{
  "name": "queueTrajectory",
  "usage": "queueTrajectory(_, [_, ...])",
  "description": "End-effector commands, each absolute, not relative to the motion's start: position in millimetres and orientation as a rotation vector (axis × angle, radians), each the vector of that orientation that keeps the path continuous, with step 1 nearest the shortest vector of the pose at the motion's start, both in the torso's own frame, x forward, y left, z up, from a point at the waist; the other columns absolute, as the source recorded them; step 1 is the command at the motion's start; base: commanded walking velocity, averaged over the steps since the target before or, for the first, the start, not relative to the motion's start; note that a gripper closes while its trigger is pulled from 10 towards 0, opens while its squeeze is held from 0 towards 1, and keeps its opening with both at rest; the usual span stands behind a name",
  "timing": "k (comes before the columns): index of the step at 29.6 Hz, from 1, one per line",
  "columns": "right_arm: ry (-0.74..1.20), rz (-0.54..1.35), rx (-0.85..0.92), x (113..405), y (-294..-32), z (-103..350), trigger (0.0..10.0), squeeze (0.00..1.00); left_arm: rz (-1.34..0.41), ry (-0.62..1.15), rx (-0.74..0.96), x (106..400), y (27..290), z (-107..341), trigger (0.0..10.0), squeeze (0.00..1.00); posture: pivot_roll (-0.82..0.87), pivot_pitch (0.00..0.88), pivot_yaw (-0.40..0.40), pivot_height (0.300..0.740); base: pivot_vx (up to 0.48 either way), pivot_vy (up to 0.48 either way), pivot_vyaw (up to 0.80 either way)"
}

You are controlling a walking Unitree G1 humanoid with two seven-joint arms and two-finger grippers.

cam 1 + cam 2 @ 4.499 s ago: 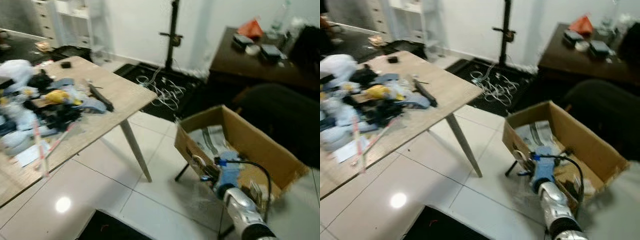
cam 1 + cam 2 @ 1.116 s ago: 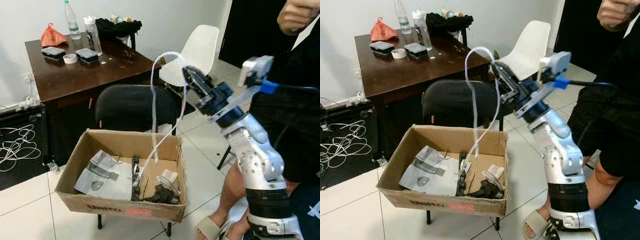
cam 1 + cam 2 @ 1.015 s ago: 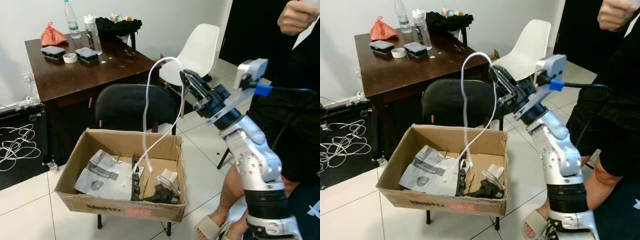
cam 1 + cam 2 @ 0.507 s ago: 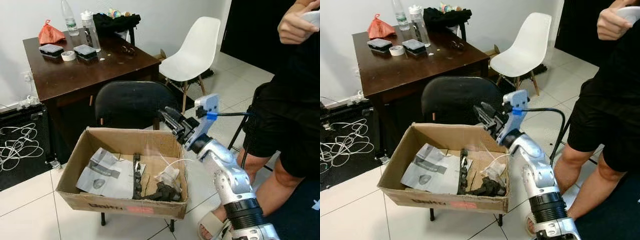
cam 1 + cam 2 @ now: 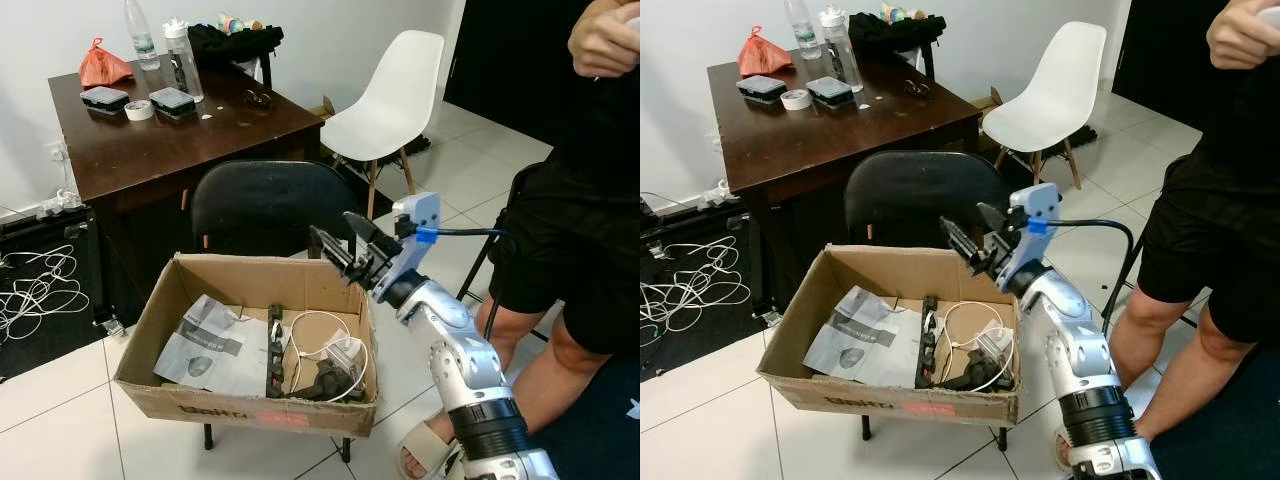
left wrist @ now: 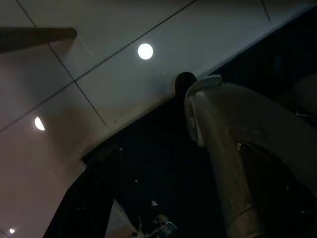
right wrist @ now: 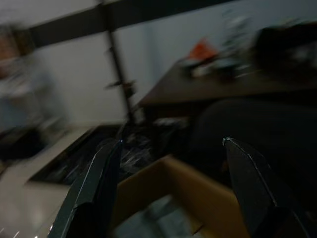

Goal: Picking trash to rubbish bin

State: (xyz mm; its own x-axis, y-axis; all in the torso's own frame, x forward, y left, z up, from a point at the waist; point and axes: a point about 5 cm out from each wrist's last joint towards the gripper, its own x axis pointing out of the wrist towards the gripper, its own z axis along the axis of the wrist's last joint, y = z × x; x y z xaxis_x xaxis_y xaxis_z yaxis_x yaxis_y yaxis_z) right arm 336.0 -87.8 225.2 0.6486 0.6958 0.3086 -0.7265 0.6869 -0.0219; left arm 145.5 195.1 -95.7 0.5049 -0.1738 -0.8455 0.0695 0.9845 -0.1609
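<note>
A cardboard box [image 5: 248, 267] serves as the bin and rests on the seat of a black chair in front of me. Inside it a white cable lies in a loose coil, beside a crumpled printed sheet [image 5: 205, 345] and some dark scraps [image 5: 273, 350]. My right gripper [image 5: 336, 232] hovers open over the box's far right corner with nothing between its fingers. In the right wrist view its fingers [image 7: 96, 191] stand wide apart above the box's rim [image 7: 190, 191]. The left arm hangs idle over pale floor tiles [image 6: 99, 69].
The black chair's back stands right behind the box, and a dark wooden table [image 5: 200, 125] with bottles behind that. Farther right there is a white chair [image 5: 388, 92]. A person [image 5: 585, 230] stands close at my right. Cables [image 5: 28, 300] lie on the floor at left.
A second ago my right gripper held the white cable high over the box. It came down and let go; the cable now lies coiled in the box.
</note>
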Motion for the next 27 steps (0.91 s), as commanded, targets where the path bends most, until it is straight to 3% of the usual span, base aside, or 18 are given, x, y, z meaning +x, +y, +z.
queueTrajectory(1, [-0.287,0.884,0.085,330,-74,221,10.0,0.0,-0.148,1.114,-0.122,124,194,-104,10.0,0.0,-0.15,0.181,0.071,0.74,0.0,0.0,0.78])
queueTrajectory(11, [-0.186,0.932,0.051,329,-65,196,10.0,0.0,-0.135,1.109,-0.119,128,195,-103,10.0,0.0,-0.15,0.161,0.066,0.74,0.0,0.0,0.78])
queueTrajectory(15, [-0.009,0.982,-0.053,324,-62,162,10.0,0.0,-0.129,1.109,-0.117,129,195,-103,10.0,0.0,-0.16,0.152,0.062,0.74,0.0,0.0,0.78])
queueTrajectory(18, [0.138,0.991,-0.134,321,-68,130,10.0,0.0,-0.123,1.109,-0.116,129,195,-103,10.0,0.0,-0.16,0.145,0.061,0.74,0.0,0.0,0.78])
queueTrajectory(27, [0.262,0.961,-0.19,318,-83,97,10.0,0.0,-0.105,1.105,-0.108,130,196,-102,10.0,0.0,-0.16,0.14,0.058,0.74,0.0,0.0,0.78])
